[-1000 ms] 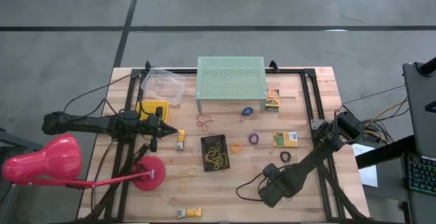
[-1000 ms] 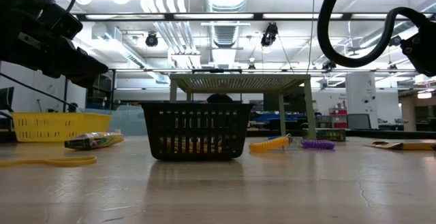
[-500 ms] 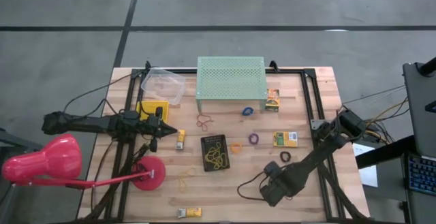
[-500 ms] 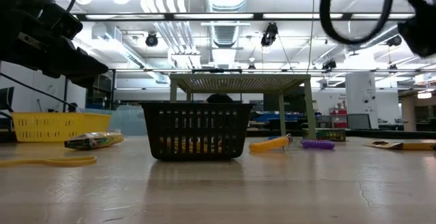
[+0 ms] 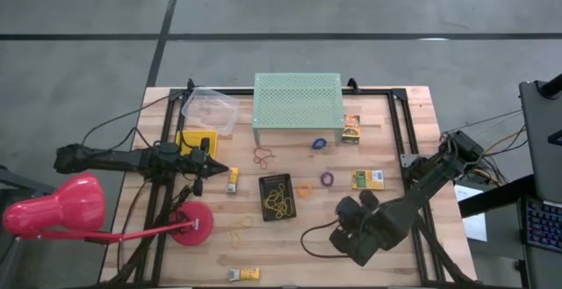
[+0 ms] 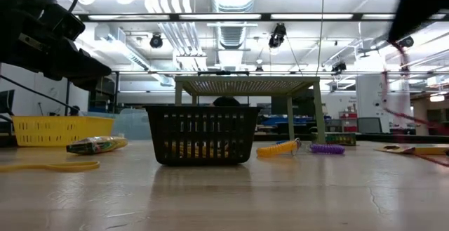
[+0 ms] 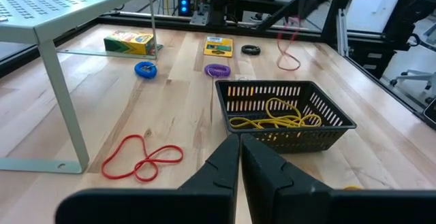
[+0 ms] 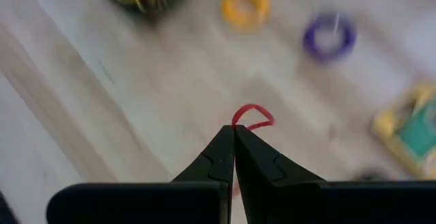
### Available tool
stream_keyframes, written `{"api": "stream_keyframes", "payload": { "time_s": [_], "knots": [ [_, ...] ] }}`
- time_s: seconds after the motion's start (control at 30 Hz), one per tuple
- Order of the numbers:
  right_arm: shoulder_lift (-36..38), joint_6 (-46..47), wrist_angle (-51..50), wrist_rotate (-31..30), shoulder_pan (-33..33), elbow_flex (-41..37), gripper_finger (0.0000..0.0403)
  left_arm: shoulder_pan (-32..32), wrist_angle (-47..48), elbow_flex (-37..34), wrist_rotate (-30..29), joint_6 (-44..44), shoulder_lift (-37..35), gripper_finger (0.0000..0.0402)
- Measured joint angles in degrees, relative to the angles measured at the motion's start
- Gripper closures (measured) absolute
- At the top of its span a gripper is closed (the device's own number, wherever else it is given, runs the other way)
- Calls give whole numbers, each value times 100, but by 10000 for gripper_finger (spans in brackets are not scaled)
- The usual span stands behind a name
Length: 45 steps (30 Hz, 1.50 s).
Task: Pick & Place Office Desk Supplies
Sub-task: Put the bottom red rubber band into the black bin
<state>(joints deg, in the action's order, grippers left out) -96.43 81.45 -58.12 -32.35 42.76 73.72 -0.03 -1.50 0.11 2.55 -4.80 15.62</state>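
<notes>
The right claw [image 8: 234, 130] is clenching a red rubber band [image 8: 253, 117], which is looping out just past the pinched fingertips. Compared with one second ago, the right arm is sitting farther toward the middle of the desk [image 5: 290, 249]; the claw is now hanging above the bare wood in front of the black ring roll [image 5: 367, 202]. In the low view the arm is no longer curving across the upper right corner; a thin red band [image 6: 393, 108] is dangling there instead, clear of the desk surface.

The left claw [image 7: 240, 146] is resting shut and empty, unmoved from a second ago, near the yellow tray [image 5: 191, 140] on the left side.

The black basket [image 5: 277, 196] is standing at mid-desk with yellow rubber bands [image 7: 272, 114] inside. A second red rubber band [image 5: 262, 156] is lying flat beside the leg of the green stand [image 5: 297, 98]. The orange ring [image 5: 305, 190], purple ring [image 5: 327, 179] and blue ring [image 5: 320, 142] are lying between the basket and the printed boxes [image 5: 367, 179], all unchanged.
</notes>
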Motion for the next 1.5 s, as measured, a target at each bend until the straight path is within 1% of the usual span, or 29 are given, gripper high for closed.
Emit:
{"api": "stream_keyframes", "payload": {
  "time_s": [0.2, 0.3, 0.53, 0.73, 0.83, 1.1, 1.23, 1.33, 1.5],
  "knots": [
    [49, -810, 17, -1442, 0, 126, 394, 0, 0, -1, 0, 2, -2, 378],
    [49, -968, 12, -2123, -9, 106, 394, 0, 0, 0, 0, 1, -2, 378],
    [10, -1207, 109, -2998, -88, 80, 394, 1, 0, 1, 0, 1, -2, 378],
    [-174, -2027, 707, -3608, -160, 51, 394, 0, 0, 0, 0, 2, 0, 378],
    [-279, -2503, 1169, -3668, -253, 50, 394, 0, -2, -1, 0, 2, -9, 378],
    [-340, -3555, 1979, -3633, -400, 39, 394, 0, 2, 1, 0, 2, -2, 378],
    [-340, -4473, 2650, -3202, -454, 39, 394, 0, 2, 0, 0, 2, -2, 378],
    [-318, -5221, 3241, -3035, -510, 39, 394, 0, 2, -1, 0, 1, -2, 378],
    [-277, -6454, 4183, -2520, -734, 39, 394, 0, 2, -1, 0, 0, -2, 378]
  ]
}}
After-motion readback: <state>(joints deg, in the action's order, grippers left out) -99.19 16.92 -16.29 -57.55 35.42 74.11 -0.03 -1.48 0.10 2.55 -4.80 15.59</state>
